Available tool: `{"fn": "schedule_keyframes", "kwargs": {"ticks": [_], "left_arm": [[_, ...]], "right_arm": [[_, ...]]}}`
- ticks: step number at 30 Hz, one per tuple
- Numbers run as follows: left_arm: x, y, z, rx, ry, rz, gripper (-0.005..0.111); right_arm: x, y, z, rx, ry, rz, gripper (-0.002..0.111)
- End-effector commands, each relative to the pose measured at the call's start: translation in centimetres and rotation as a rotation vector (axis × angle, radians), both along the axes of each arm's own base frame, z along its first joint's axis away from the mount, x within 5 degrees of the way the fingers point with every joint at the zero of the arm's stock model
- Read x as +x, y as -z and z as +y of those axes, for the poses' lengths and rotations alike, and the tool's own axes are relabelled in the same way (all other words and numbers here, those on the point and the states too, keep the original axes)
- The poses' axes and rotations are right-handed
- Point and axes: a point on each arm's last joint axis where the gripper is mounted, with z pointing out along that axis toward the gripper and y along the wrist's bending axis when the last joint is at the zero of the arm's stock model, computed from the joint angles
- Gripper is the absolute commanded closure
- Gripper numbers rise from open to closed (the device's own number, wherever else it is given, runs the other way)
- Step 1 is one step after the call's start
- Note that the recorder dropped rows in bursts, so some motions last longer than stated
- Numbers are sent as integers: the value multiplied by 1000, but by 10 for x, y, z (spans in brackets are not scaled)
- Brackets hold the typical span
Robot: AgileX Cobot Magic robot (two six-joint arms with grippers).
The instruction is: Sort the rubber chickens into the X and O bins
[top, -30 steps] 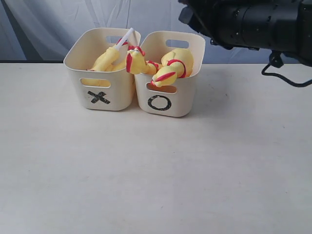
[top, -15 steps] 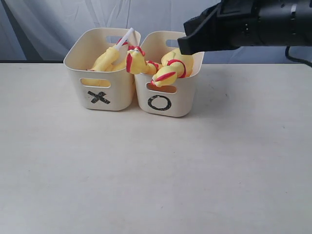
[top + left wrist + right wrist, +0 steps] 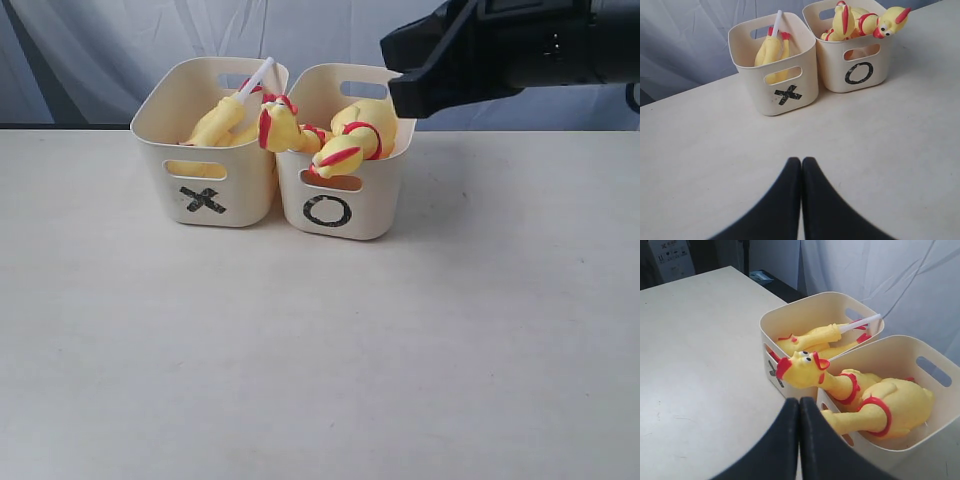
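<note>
Two cream bins stand side by side at the back of the table: the X bin [image 3: 205, 165] on the left and the O bin [image 3: 345, 205] on the right. A small rubber chicken with a white tube [image 3: 222, 118] lies in the X bin. Two large rubber chickens [image 3: 352, 140] fill the O bin, and one head [image 3: 800, 369] hangs over the rim toward the X bin. My right gripper [image 3: 800, 401] is shut and empty, hovering high by the O bin. My left gripper [image 3: 801, 161] is shut and empty over bare table, well in front of the X bin [image 3: 790, 95].
A grey curtain hangs behind the table's back edge. The right arm's black body [image 3: 520, 50] reaches in from the upper right, above the O bin. A cardboard box [image 3: 667, 257] stands off the table's far side. Pale tabletop [image 3: 320, 350] stretches in front of the bins.
The right arm turned its gripper by the O bin, then eased slightly right. The chickens and bins have not moved.
</note>
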Motion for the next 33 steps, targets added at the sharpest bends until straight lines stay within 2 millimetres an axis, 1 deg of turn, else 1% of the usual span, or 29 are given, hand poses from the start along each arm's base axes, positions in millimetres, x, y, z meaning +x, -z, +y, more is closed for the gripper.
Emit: {"fn": "schedule_keyframes", "kwargs": {"ticks": [1, 3, 6, 11, 15, 18, 21, 24, 26, 28, 33], "left_arm": [[-1, -1, 0, -6, 1, -12, 105], [-1, -1, 0, -6, 1, -12, 105], [-1, -1, 0, -3, 0, -15, 105], [-11, -2, 2, -9, -26, -71, 105], [-16, -2, 3, -6, -86, -107, 105], [-18, -2, 3, -5, -122, -119, 105], [-19, -2, 3, -2, -145, -131, 105], [-24, -2, 3, 1, -156, -155, 105], [-28, -2, 3, 0, -156, -178, 105], [-29, -2, 3, 0, -156, -181, 105], [-29, -1, 3, 0, -155, -180, 105]], "right_arm": [[-1, -3, -1, 8, 1, -7, 108], [-8, -11, -5, 21, 1, -35, 108], [-32, -37, -18, 71, 1, -123, 108], [-70, -69, -38, 140, 0, -254, 108], [-97, -86, -52, 186, 0, -339, 108], [-115, -97, -68, 206, 32, -400, 108], [-129, -104, -86, 211, 116, -461, 108], [-147, -112, -103, 213, 214, -539, 108], [-166, -117, -113, 214, 283, -608, 108], [-190, -121, -121, 215, 348, -690, 108], [-254, -123, -125, 227, 431, -880, 108]]}}
